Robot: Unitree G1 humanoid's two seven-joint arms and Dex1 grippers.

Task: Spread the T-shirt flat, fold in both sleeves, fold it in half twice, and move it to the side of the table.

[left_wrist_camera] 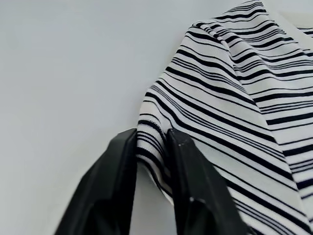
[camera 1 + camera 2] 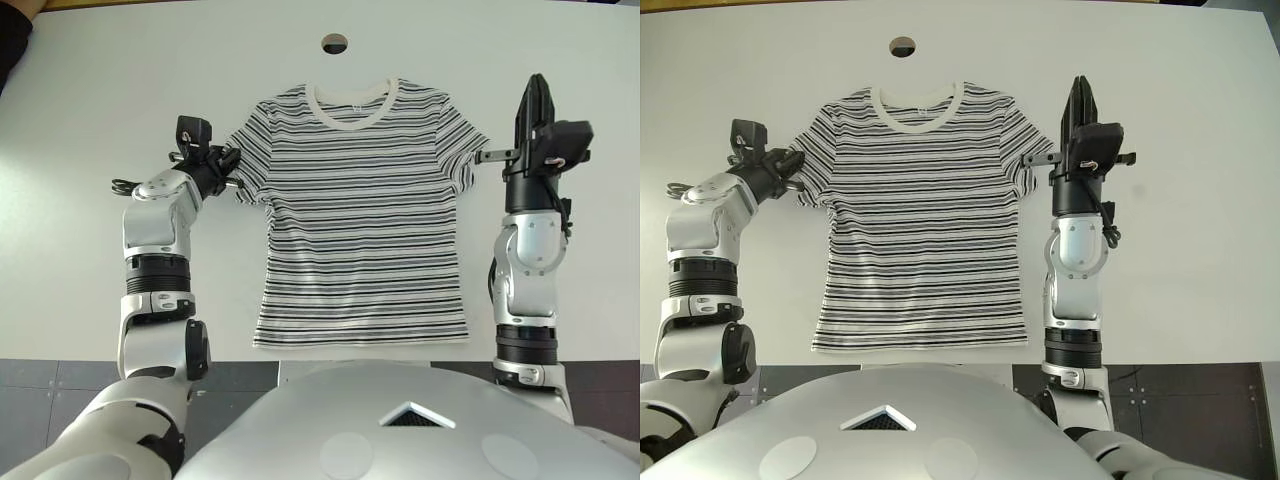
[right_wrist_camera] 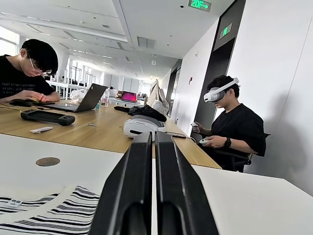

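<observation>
I saw T-shirt (image 2: 360, 220) flat, spread done. L gripper (image 1: 151, 138) closing on a sleeve (image 2: 252, 150); R gripper (image 3: 152, 139) jaws together, empty. Sleeve folds, halvings, move not done.

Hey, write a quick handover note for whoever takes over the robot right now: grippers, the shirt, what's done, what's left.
Left gripper: closing on the T-shirt at the hem of the left sleeve.
Right gripper: shut, empty, beside the right sleeve.
T-shirt: spread flat on the table, collar away from the robot.
Done: spreading.
Left: fold in both sleeves, fold in half twice, move it to the table's side.
</observation>
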